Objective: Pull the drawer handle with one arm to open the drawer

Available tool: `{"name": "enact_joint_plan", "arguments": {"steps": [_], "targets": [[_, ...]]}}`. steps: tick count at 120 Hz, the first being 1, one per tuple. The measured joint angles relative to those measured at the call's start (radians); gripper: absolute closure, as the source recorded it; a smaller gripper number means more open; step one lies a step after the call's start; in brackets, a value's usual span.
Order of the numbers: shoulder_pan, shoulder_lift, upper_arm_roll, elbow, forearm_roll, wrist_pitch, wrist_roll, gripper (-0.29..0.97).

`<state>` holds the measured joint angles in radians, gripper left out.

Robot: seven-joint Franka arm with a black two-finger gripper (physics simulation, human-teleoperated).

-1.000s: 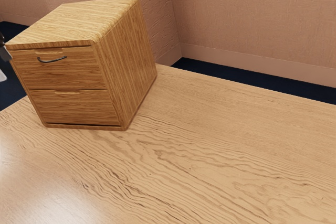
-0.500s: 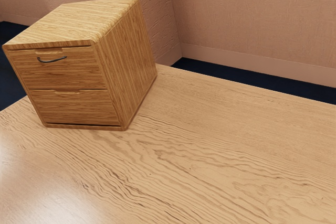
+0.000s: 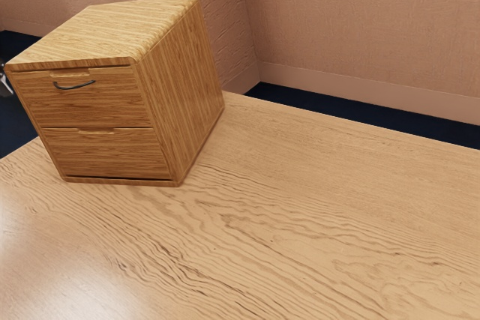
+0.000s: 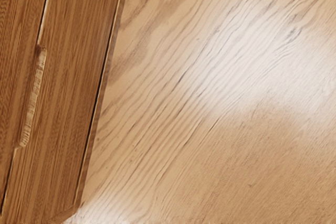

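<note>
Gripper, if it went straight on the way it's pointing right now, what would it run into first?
Most likely the table, just in front of the lower drawer, going by the wrist view. The handle on the upper drawer lies off that line. Depth is unclear, so it's a guess.

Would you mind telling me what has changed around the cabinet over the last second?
At the exterior view's left edge, a grey sliver of the tool beside the cabinet slipped out of view, then came back, seemingly a little lower. It has taken hold of nothing. The handle is untouched, the top drawer and lower drawer stay shut, and the cabinet has not shifted on the table.
</note>
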<state>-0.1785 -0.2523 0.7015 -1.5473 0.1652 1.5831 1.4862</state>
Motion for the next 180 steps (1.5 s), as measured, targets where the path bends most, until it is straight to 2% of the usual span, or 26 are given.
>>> {"name": "enact_joint_plan", "arguments": {"steps": [47, 72, 93, 105, 122, 135, 167, 180], "targets": [[0.001, -0.159, -0.007, -0.241, 0.036, 0.29, 0.033, 0.2], [-0.007, -0.184, -0.026, -0.279, 0.057, 0.431, 0.054, 0.24], [-0.019, -0.165, -0.023, -0.306, 0.061, 0.529, 0.066, 0.25], [-0.019, -0.156, 0.013, -0.307, 0.061, 0.566, 0.07, 0.26], [-0.026, -0.098, 0.025, -0.303, 0.059, 0.614, 0.075, 0.27], [-0.033, -0.032, 0.026, -0.284, 0.035, 0.645, 0.076, 0.27], [-0.033, 0.045, 0.027, -0.26, 0.0, 0.708, 0.075, 0.29], [-0.029, 0.061, 0.04, -0.259, -0.036, 0.732, 0.074, 0.3]]}}
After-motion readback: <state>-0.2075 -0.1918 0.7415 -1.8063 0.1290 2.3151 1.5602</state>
